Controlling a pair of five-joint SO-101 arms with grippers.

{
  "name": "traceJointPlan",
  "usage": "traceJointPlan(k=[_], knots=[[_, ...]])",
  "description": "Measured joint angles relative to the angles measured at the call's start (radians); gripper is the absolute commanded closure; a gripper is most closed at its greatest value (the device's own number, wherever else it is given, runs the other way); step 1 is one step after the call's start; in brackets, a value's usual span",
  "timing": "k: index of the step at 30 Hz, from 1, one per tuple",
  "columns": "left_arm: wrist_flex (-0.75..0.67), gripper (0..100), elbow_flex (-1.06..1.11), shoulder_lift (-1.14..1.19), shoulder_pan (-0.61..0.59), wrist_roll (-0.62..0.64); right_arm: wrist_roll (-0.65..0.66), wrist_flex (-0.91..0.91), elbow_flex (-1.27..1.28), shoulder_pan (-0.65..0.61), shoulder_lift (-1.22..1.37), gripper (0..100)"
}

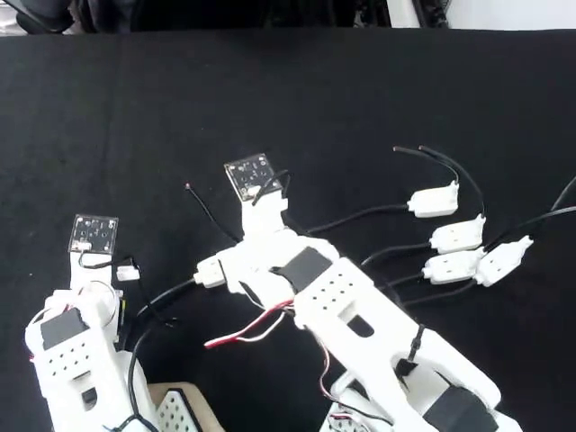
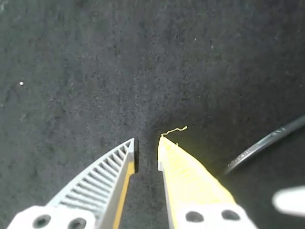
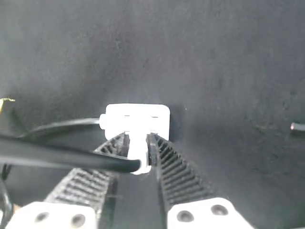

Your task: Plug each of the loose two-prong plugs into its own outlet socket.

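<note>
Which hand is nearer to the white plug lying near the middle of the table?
Right. The right hand is shut on the white plug; the left hand hangs over bare table, apart from it.

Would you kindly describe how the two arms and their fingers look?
Both the left arm and right arm are white plastic with perforated plates, black inset blocks and black cables; red and white wires trail by the right one. On the left gripper the fingers are one ribbed white, one yellow; the right gripper has dark ribbed ones.
</note>
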Motion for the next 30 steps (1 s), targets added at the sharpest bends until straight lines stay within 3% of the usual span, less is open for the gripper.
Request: traceJointPlan(k=[14,23,30], knots=[[-0.002,91,0.0,0.0,0.0,0.0,-0.041,-0.092,0.0,0.009,0.11,98.6],[-0.002,91,0.0,0.0,0.0,0.0,-0.041,-0.107,0.0,0.1,0.117,98.6],[-0.002,91,0.0,0.0,0.0,0.0,-0.041,-0.107,0.0,0.08,0.117,98.6]])
